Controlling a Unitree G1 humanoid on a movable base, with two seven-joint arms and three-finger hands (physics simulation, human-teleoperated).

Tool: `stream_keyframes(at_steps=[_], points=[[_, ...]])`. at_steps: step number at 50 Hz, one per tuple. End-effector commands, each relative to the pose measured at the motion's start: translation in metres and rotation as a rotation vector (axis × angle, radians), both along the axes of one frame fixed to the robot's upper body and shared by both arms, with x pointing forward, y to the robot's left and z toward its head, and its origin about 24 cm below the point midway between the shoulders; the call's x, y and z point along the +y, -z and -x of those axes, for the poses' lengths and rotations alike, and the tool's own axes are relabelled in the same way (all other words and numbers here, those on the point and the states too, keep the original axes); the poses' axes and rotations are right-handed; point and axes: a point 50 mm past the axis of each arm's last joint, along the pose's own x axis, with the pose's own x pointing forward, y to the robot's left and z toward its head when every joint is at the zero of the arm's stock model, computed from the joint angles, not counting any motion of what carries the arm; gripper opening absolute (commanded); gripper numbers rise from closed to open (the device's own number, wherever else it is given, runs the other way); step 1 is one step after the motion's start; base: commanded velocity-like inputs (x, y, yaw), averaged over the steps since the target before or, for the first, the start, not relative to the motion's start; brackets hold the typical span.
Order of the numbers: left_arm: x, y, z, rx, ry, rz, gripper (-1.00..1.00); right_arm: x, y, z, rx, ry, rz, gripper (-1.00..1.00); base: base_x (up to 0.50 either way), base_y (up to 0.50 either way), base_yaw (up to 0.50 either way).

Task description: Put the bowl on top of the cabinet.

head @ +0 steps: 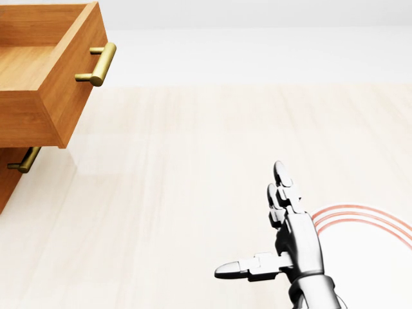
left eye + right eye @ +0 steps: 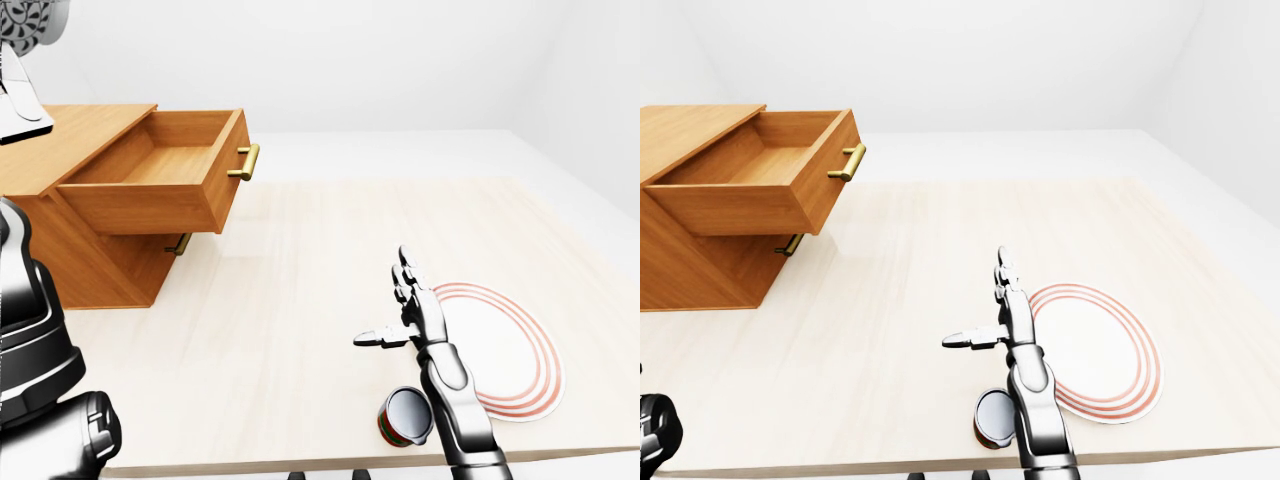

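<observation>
A bowl (image 2: 30, 20) with a black-and-white pattern shows at the top left corner of the left-eye view, cut off by the edge, above the wooden cabinet's top (image 2: 70, 135). A pale shape (image 2: 15, 100) under it reaches to the cabinet top; I cannot tell whether it is my left hand. The cabinet's upper drawer (image 2: 160, 175) stands pulled out and is empty. My right hand (image 2: 385, 300) is open over the table, fingers straight and thumb out to the left, holding nothing.
A white plate (image 2: 510, 350) with red rings lies just right of the right hand. A red-and-green striped cup (image 2: 405, 415) lies on its side near the table's bottom edge. My left arm (image 2: 35, 360) fills the lower left. The lower drawer's brass handle (image 2: 180, 244) juts out.
</observation>
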Motion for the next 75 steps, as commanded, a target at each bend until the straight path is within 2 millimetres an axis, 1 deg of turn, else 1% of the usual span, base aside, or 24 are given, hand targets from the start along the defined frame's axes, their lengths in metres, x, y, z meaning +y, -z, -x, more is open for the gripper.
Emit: stream_keyframes(at_steps=[1, 2, 3, 4, 5, 7, 9, 10, 13, 23, 25, 33, 34, 36, 39, 40, 46, 59, 68, 69, 70, 71, 72, 75], points=[[0.038, -0.017, -0.010, -0.021, -0.137, 0.056, -0.95, 0.000, -0.001, 0.001, -0.004, 0.002, 0.000, 1.00, 0.00, 0.00, 0.00], [0.045, -0.020, -0.011, -0.021, -0.160, 0.064, -0.95, 0.000, -0.001, 0.001, -0.004, 0.001, 0.000, 1.00, 0.00, 0.00, 0.00], [0.046, -0.021, -0.011, -0.021, -0.162, 0.064, -0.95, 0.000, -0.001, 0.001, -0.004, 0.001, 0.000, 1.00, 0.00, 0.00, 0.00], [0.053, -0.020, -0.014, -0.014, -0.185, 0.071, -0.95, 0.000, -0.002, 0.001, -0.003, 0.000, 0.001, 1.00, 0.00, 0.00, 0.00], [0.056, -0.019, -0.015, -0.006, -0.192, 0.077, -0.95, 0.000, -0.002, 0.001, -0.003, 0.000, 0.001, 1.00, 0.00, 0.00, 0.00], [0.071, -0.012, -0.022, 0.041, -0.259, 0.121, -0.95, 0.000, -0.002, 0.002, -0.004, 0.001, 0.000, 1.00, 0.00, 0.00, 0.00], [0.075, -0.011, -0.025, 0.056, -0.279, 0.132, -0.95, 0.000, -0.002, 0.002, -0.004, 0.002, 0.000, 1.00, 0.00, 0.00, 0.00], [0.088, -0.005, -0.029, 0.094, -0.343, 0.161, -0.95, 0.000, -0.002, 0.002, -0.005, 0.001, 0.001, 1.00, 0.00, 0.00, 0.00], [0.108, 0.004, -0.035, 0.153, -0.442, 0.230, -0.95, 0.001, -0.001, 0.001, -0.003, -0.001, 0.003, 1.00, 0.00, 0.00, 0.00], [0.131, 0.033, -0.040, 0.267, -0.622, 0.277, -0.94, -0.001, -0.001, 0.001, -0.004, 0.004, 0.000, 1.00, 0.00, 0.00, 0.00], [0.132, 0.041, -0.043, 0.319, -0.647, 0.254, -0.95, 0.000, -0.002, 0.002, -0.005, 0.002, 0.002, 1.00, 0.00, 0.00, 0.00], [0.135, 0.060, -0.049, 0.422, -0.681, 0.254, -0.95, -0.003, -0.002, 0.001, -0.006, 0.009, -0.001, 1.00, 0.00, 0.00, 0.00], [0.133, 0.065, -0.052, 0.460, -0.698, 0.207, -0.95, -0.002, -0.002, 0.002, -0.007, 0.008, -0.001, 1.00, 0.00, 0.00, 0.00], [0.132, 0.070, -0.054, 0.479, -0.694, 0.218, -0.95, -0.002, -0.003, 0.002, -0.007, 0.009, -0.001, 1.00, 0.00, 0.00, 0.00], [0.129, 0.080, -0.058, 0.525, -0.695, 0.200, -0.95, -0.003, -0.003, 0.002, -0.008, 0.009, -0.001, 1.00, 0.00, 0.00, 0.00], [0.127, 0.085, -0.060, 0.556, -0.708, 0.160, -0.95, -0.004, -0.003, 0.002, -0.008, 0.011, -0.002, 1.00, 0.00, 0.00, 0.00], [0.121, 0.107, -0.066, 0.632, -0.698, 0.139, -0.95, -0.003, -0.001, 0.001, -0.006, 0.009, -0.002, 1.00, 0.00, 0.00, 0.00], [0.107, 0.122, -0.077, 0.684, -0.673, 0.080, -0.94, -0.003, 0.000, 0.001, -0.004, 0.008, -0.002, 1.00, 0.00, 0.00, 0.00], [0.107, 0.119, -0.076, 0.675, -0.675, 0.079, -0.93, -0.002, 0.000, -0.001, -0.001, 0.007, -0.001, 1.00, 0.00, 0.00, 0.00], [0.107, 0.118, -0.076, 0.670, -0.674, 0.087, -0.87, -0.002, 0.001, -0.001, 0.000, 0.007, -0.002, 1.00, 0.00, 0.00, 0.00], [0.108, 0.118, -0.076, 0.669, -0.675, 0.086, -0.64, -0.002, 0.001, -0.001, 0.000, 0.007, -0.002, 1.00, 0.00, 0.00, 0.00], [0.108, 0.117, -0.076, 0.669, -0.675, 0.086, -0.64, -0.002, 0.001, -0.001, 0.000, 0.007, -0.002, 1.00, 0.00, 0.00, 0.00], [0.108, 0.116, -0.076, 0.660, -0.673, 0.097, 1.00, -0.002, 0.002, -0.002, 0.003, 0.005, -0.002, 1.00, 0.00, 0.00, 0.00], [0.108, 0.117, -0.075, 0.662, -0.673, 0.096, 1.00, -0.002, 0.001, -0.001, 0.001, 0.004, -0.002, 1.00, 0.00, 0.00, 0.00]])
